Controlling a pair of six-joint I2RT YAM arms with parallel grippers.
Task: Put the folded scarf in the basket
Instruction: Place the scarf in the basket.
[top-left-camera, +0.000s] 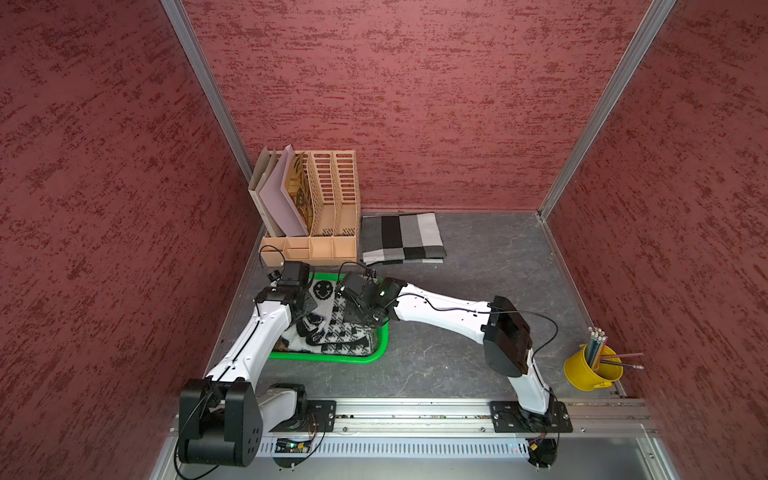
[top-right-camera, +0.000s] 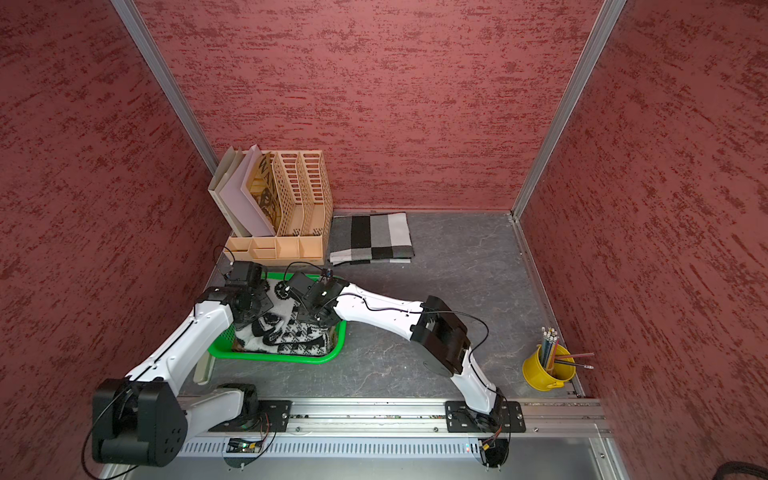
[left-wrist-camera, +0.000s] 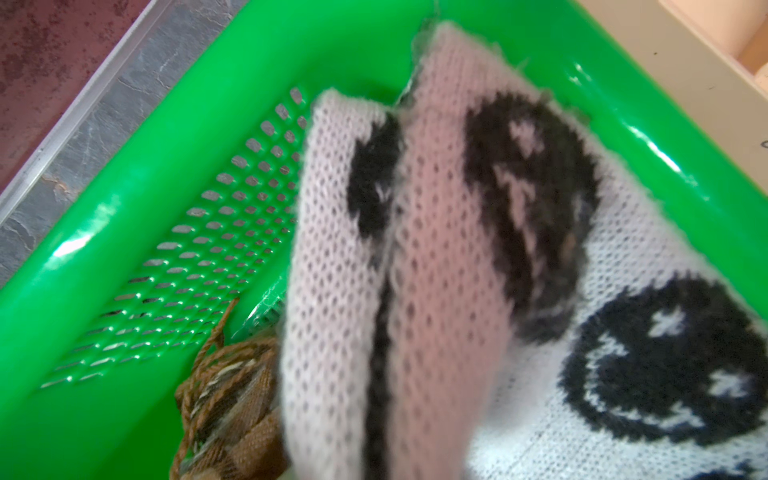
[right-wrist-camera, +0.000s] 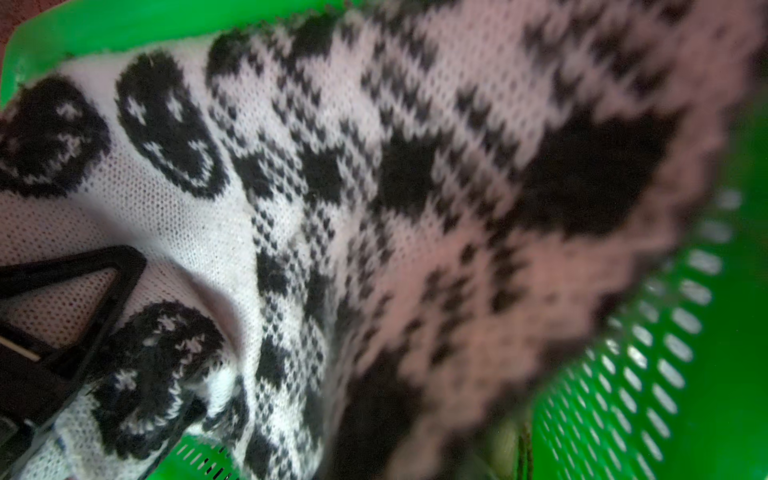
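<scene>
Bucket (top-left-camera: 592, 370), yellow, pencils (top-left-camera: 596, 345) inside, near right corner; open grey worktop (top-left-camera: 436, 370) between it and basket (top-left-camera: 332, 358). Basket green perforated plastic, near left edge, holds knit smiley scarf (top-left-camera: 332, 332) over half-hidden brown woven piece (left-wrist-camera: 228, 399). Left tool (top-left-camera: 305, 311) and right tool (top-left-camera: 353, 315) each pinch raised scarf folds, fingertips hidden. Far edge: tan slotted organiser (top-left-camera: 316, 216), checked cloth (top-left-camera: 401, 239) just beside.

i see the black-and-white scarf (top-left-camera: 336, 336) lying inside the green basket (top-left-camera: 324, 358), with my left gripper (top-left-camera: 306, 309) and right gripper (top-left-camera: 353, 316) both down on it. behind the basket stands the tan file organiser (top-left-camera: 332, 245), a grey checked cloth (top-left-camera: 403, 239) just beside it; a yellow bucket (top-left-camera: 582, 374) sits well apart.
</scene>
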